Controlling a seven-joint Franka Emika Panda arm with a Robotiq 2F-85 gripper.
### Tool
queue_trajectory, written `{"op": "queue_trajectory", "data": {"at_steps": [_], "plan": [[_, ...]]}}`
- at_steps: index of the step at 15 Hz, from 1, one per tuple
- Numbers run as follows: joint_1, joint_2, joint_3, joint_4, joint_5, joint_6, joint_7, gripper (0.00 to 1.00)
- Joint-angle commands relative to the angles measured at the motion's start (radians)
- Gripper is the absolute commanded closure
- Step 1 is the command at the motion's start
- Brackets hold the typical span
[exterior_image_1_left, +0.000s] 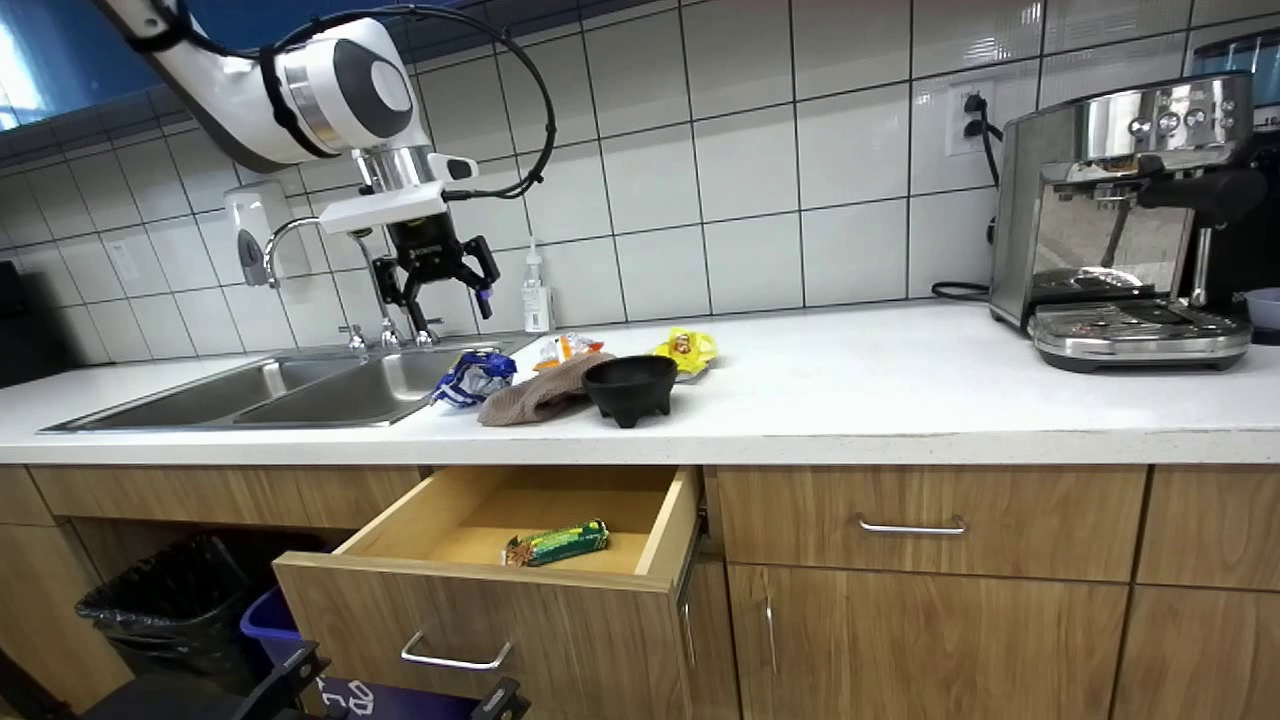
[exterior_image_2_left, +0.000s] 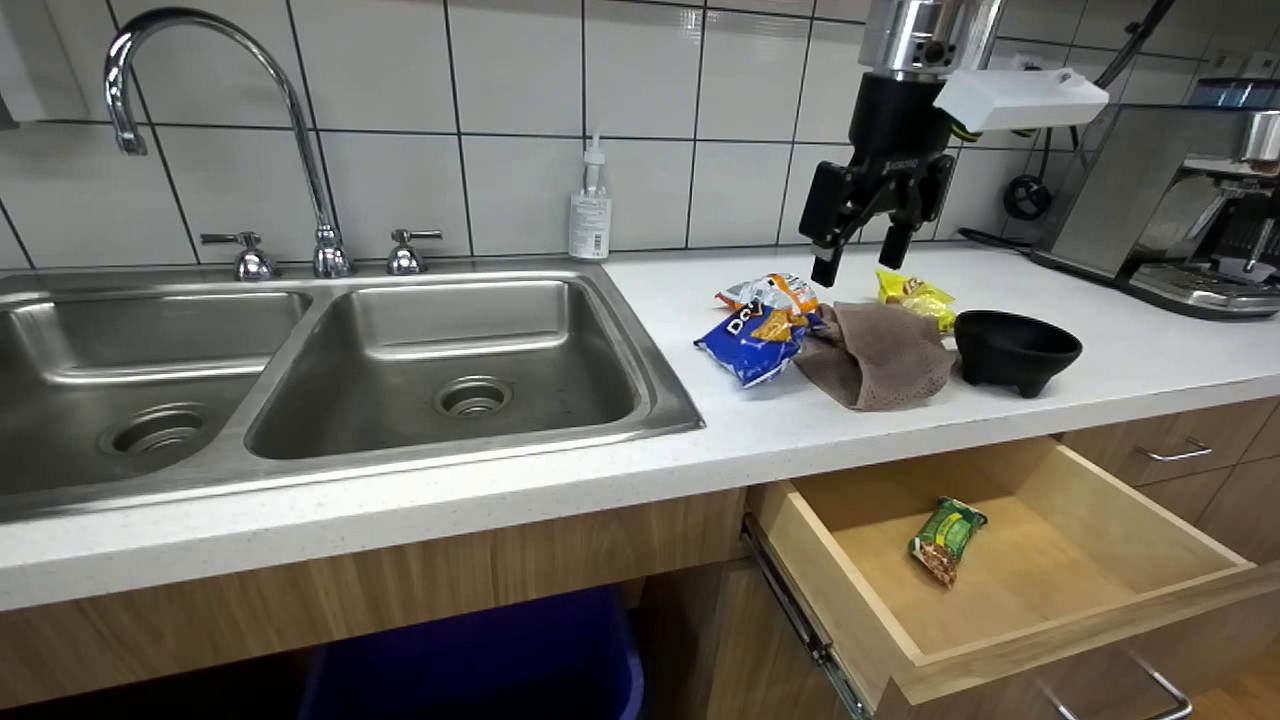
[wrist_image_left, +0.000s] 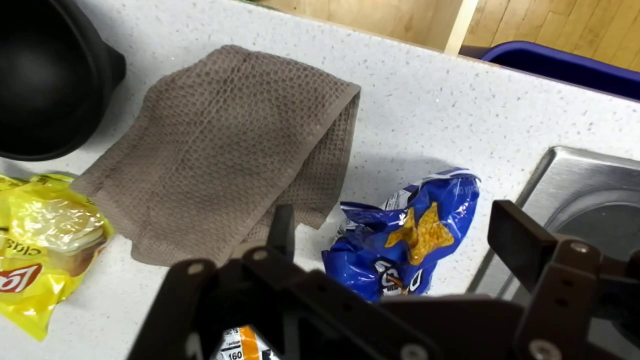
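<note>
My gripper (exterior_image_1_left: 452, 318) (exterior_image_2_left: 860, 268) (wrist_image_left: 398, 230) is open and empty, pointing down above the counter. In the wrist view, a crumpled blue chip bag (wrist_image_left: 425, 225) shows between the spread fingers; in an exterior view the bag (exterior_image_2_left: 750, 345) lies below the gripper, apart from it. A brown cloth (wrist_image_left: 220, 150) lies beside the bag. A black footed bowl (exterior_image_2_left: 1015, 350) and a yellow chip bag (exterior_image_2_left: 915, 298) are by the cloth. A white and orange bag (exterior_image_2_left: 770, 292) is behind the blue bag, mostly hidden by the gripper in the wrist view.
A wooden drawer (exterior_image_1_left: 470, 575) stands open below the counter with a green packet (exterior_image_2_left: 948, 535) inside. A double sink (exterior_image_2_left: 640, 420) with a tall faucet (exterior_image_2_left: 310, 160) is beside the bags. A clear pump bottle (exterior_image_2_left: 590, 215), a coffee machine (exterior_image_1_left: 1130, 220) and a purple bin (exterior_image_2_left: 480, 660) also show.
</note>
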Motion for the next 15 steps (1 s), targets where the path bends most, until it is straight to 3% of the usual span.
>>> {"op": "queue_trajectory", "data": {"at_steps": [1, 15], "plan": [[-0.003, 0.000, 0.003, 0.001, 0.000, -0.002, 0.000, 0.00], [-0.004, 0.059, 0.008, 0.041, 0.010, 0.039, -0.048, 0.00]]}}
